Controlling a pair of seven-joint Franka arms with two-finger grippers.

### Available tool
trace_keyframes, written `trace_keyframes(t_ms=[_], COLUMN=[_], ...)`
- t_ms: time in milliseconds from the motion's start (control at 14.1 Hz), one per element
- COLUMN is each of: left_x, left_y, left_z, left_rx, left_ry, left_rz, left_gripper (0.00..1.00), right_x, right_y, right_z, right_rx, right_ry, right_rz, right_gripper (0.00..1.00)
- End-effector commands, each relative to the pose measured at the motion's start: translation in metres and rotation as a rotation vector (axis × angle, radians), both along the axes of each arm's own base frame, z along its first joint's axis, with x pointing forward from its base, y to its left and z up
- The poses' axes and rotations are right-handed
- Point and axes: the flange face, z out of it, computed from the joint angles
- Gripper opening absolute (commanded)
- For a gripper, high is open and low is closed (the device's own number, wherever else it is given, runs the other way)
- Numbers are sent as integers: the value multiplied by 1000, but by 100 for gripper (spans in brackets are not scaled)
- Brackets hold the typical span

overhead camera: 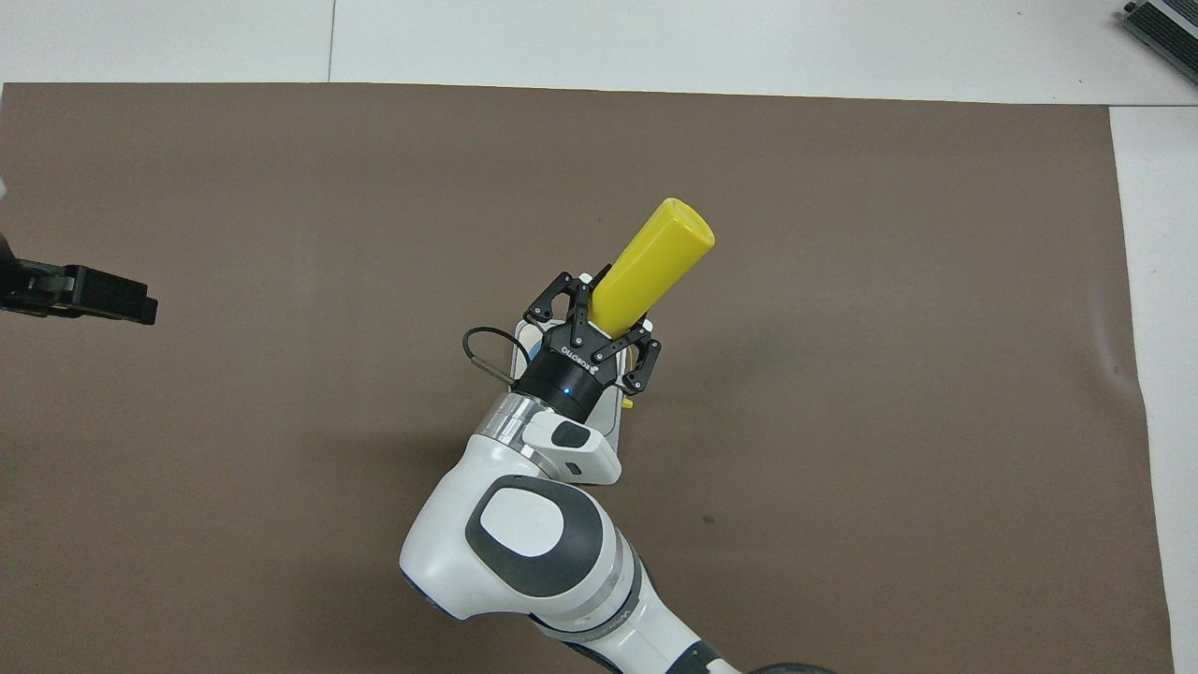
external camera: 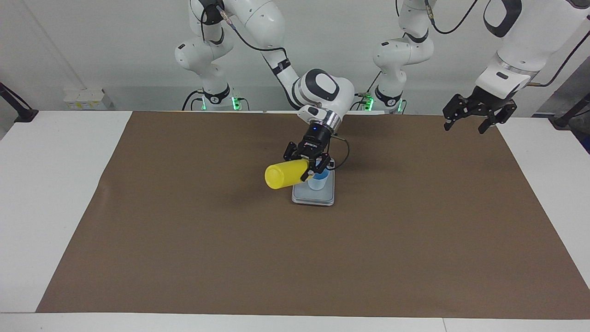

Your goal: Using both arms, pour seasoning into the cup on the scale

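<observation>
On the brown mat (external camera: 415, 240) we see the right gripper (external camera: 309, 167) clamped on the tipped seasoning (external camera: 285, 175), nozzle at the cup (external camera: 319, 180) on the scale (external camera: 313, 197). Left gripper (external camera: 477, 113) waits open at its own end. We reckon we're mid-pour; next is probably a squeeze without nudging the cup.

Overhead: cup and most of scale (overhead camera: 520, 339) hidden under right arm; bottle (overhead camera: 652, 259) nozzle hidden.

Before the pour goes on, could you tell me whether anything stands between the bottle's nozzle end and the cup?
Nothing visible does: the right pincer holds the bottle tipped over the cup.
</observation>
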Motion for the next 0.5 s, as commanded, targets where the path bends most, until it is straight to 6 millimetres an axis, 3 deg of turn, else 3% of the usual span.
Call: trace_keyframes(t_ms=[0,213,425], left_x=[-8,-8,-8], left_y=[3,3,3], left_z=[1,1,1], left_rx=[-4,-4,-4], left_ry=[-12,-12,-12], left_rz=[-9,-9,-9], left_gripper=[100,100,100], right_x=[-5,1,9], right_y=[-3,-5,-2], right_z=[5,8,24], right_rx=[14,21,61], right_ry=[-39,-44,-47], right_rz=[30,21,14], right_gripper=[0,0,0])
